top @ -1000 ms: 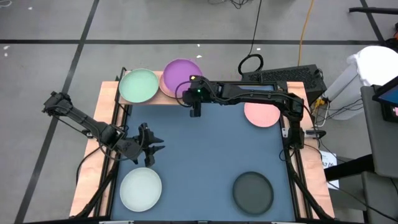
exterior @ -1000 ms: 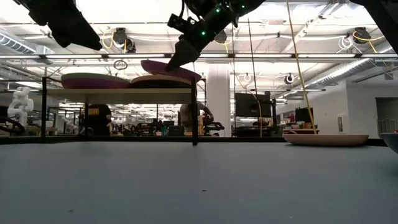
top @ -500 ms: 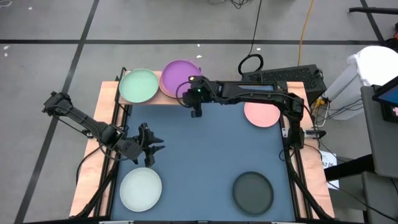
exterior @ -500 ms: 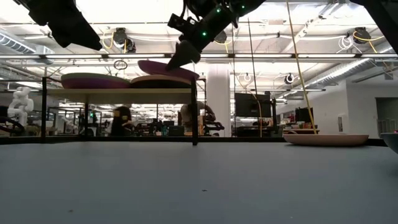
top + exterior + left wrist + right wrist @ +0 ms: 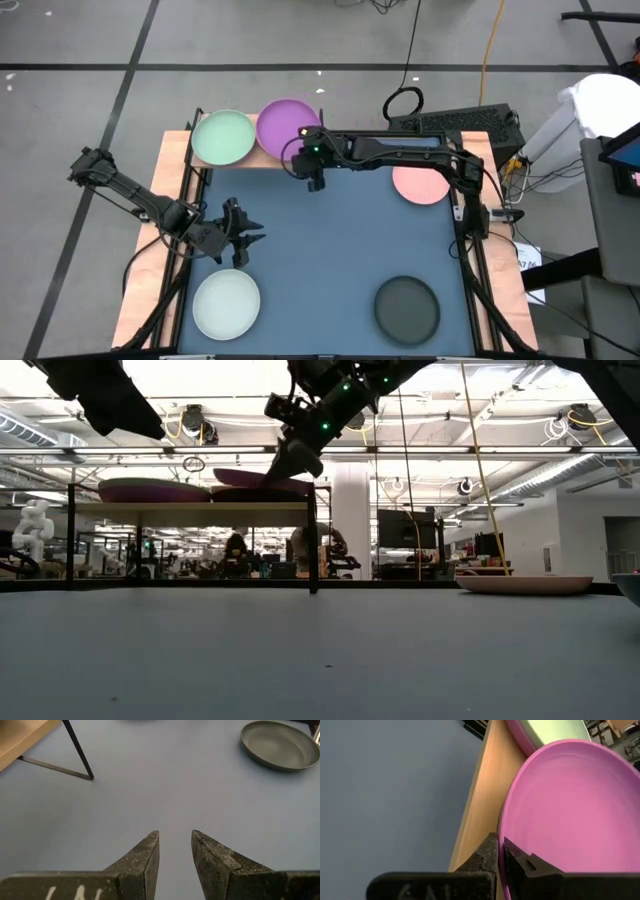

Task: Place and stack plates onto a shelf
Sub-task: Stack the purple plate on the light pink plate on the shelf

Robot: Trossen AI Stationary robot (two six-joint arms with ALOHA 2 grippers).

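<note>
Purple plate: the purple plate [image 5: 287,124] sits over the right half of the shelf [image 5: 481,807], pinched at its near rim by the right gripper [image 5: 315,180], whose fingers are closed on that rim.
Green plate: a pale green plate [image 5: 222,137] lies on the shelf's left half, just beside the purple one.
Shelf: a light-wood board on thin black legs, standing at the far left of the table.
Progress: by the look of it, the purple plate is being set down and not yet released; the stack beneath it cannot be counted from above.
Left to do: a pink plate [image 5: 420,183] at the far right, a black plate [image 5: 406,306] at the near right and a whitish plate [image 5: 227,304] at the near left lie on the table, well apart.
Left arm: the left gripper [image 5: 238,234] hangs over the left side of the table near the whitish plate, fingers parted and holding nothing.
Surface: a blue-grey tabletop [image 5: 340,250], matte and bare between the plates.
Room: an open, brightly lit hall with ceiling pipes and cables, seen behind the shelf legs.
</note>
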